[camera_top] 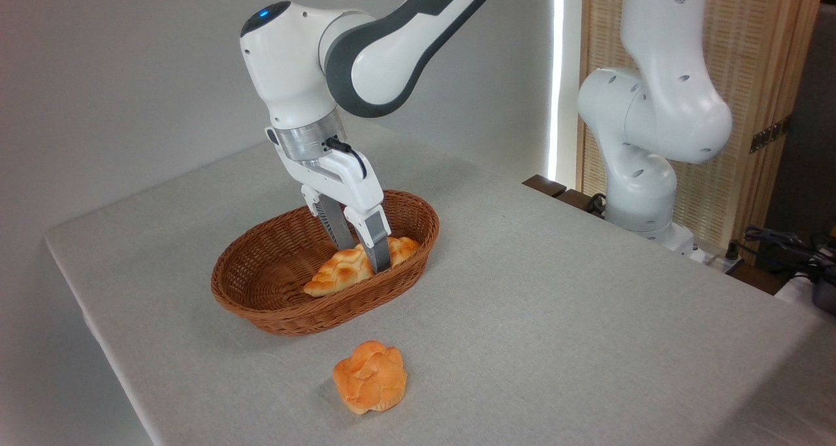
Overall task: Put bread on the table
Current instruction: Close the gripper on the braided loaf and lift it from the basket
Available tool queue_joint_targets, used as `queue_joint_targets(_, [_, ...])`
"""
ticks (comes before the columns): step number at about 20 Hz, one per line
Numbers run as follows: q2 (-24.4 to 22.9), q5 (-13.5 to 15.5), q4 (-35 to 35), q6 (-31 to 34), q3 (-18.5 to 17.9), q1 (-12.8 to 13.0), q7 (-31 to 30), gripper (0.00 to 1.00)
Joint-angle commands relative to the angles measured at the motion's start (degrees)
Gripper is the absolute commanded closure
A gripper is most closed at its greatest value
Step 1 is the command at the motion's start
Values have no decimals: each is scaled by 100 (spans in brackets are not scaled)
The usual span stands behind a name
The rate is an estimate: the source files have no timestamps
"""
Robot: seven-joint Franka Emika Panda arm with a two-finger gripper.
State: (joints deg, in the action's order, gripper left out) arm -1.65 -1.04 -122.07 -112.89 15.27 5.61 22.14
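While reaching down into the brown wicker basket (274, 276), straddles the braided loaf (356, 264) near its middle with the gripper (367, 256), one finger on the far side and one on the near side; jaws set about a loaf's width apart, apparently at or close to the crust, though cannot tell whether pressed firmly on it yet; loaf lying inside the basket toward its right end, one pointed tip aimed at the near wall; best done by closing gently across the narrow width, near the balance point, so neither tip droops; then lifting straight up until clear of the rim before travelling sideways; setting down on bare light-grey table (588, 315), well apart from the small knotted bun (369, 375) in front of the basket; likely risks: snagging the weave or dragging the basket along.
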Motion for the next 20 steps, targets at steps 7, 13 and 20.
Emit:
queue_joint_targets(7, [7, -28, -80, -120, 3, 36, -34, 65])
queue_joint_targets(13, [-2, -71, -36, -14, 3, 27, 27, 65])
queue_joint_targets(20, [-28, -63, 586, 731, -111, -25, 457, 64])
